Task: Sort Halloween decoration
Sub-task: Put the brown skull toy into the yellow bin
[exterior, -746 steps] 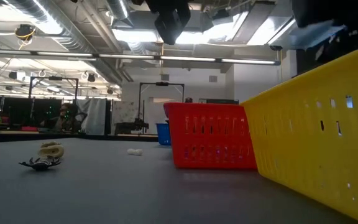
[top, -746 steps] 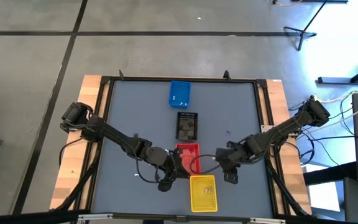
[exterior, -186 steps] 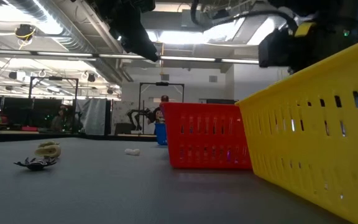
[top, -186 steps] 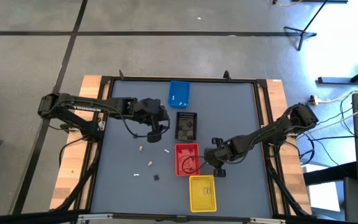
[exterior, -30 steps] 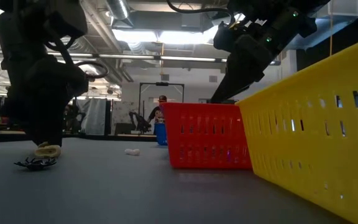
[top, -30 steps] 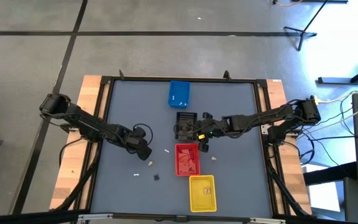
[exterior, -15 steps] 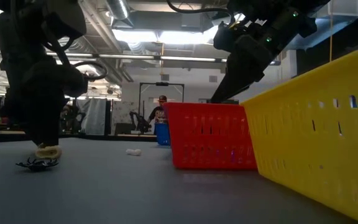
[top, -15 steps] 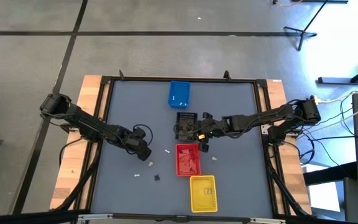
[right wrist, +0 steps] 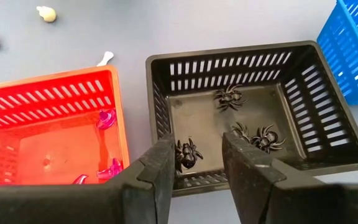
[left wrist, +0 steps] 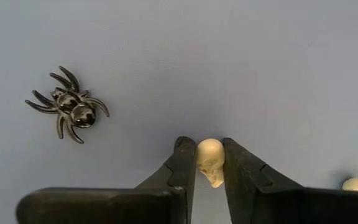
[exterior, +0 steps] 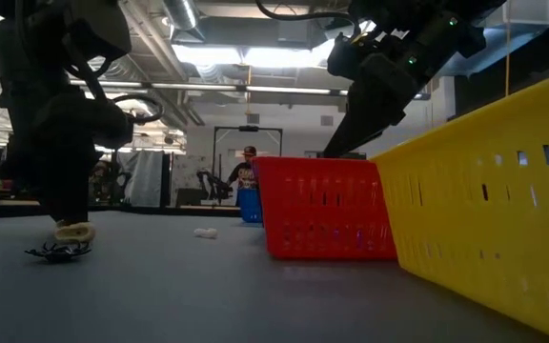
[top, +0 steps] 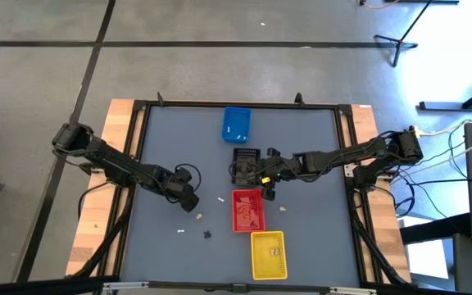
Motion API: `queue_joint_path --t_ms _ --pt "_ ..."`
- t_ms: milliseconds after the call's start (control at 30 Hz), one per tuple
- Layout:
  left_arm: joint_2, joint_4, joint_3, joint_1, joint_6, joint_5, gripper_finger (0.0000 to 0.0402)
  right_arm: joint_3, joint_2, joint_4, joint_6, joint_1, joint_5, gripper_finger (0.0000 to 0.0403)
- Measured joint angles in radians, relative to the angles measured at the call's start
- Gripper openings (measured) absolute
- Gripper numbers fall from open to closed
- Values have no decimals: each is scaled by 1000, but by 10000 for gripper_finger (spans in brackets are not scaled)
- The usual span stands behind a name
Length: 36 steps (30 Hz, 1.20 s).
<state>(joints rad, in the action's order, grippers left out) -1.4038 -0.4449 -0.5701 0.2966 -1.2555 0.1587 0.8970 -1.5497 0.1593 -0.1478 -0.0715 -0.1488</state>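
Note:
The decorations are tiny pieces. A cream skull point(left wrist: 211, 163) sits between the fingers of my left gripper point(left wrist: 207, 144), low over the table's left middle point(top: 190, 203). A black spider point(left wrist: 73, 112) lies on the table close by. My right gripper point(right wrist: 197, 142) is open above the near wall of the black tray point(right wrist: 166, 109), by the table's centre point(top: 262, 176). Several spiders lie on the tray's floor, one point(right wrist: 187, 154) straight below the gap between the fingers. A white bone point(top: 220, 198) and a cream piece point(top: 283, 209) lie loose on the table. My left gripper pinches the cream skull by its two sides point(left wrist: 201, 158) between the fingertips, coming down at it from above. In the low view the skull point(exterior: 72, 232) sits right at table height under the fingers; whether it is lifted clear I cannot tell.
Four trays stand in a row down the table's middle: blue point(top: 236, 123), black point(top: 246, 164), red point(top: 247, 210) holding purple pieces, and yellow point(top: 269, 254). A small white piece point(top: 180, 231) lies near the spider point(top: 206, 234). Bare table spreads to the far left and right.

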Motion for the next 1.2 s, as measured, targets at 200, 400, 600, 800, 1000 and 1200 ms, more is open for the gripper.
queue_joint_path --t_ms 200,400,600,800,1000,1200 --pt "49 10 2 -2 7 -17 48 0 0 0 0 0 2 134" --pt "93 82 2 -3 9 -12 48 0 0 0 0 0 2 134" --pt "109 317 1 -1 105 4 47 0 0 -1 0 0 2 134" --pt "109 675 0 0 274 98 47 0 0 -11 0 0 3 134" --pt "89 976 -1 22 461 165 47 0 0 -10 0 0 2 134" --pt "-5 1103 -88 71 618 197 47 0 0 -10 0 0 1 134"
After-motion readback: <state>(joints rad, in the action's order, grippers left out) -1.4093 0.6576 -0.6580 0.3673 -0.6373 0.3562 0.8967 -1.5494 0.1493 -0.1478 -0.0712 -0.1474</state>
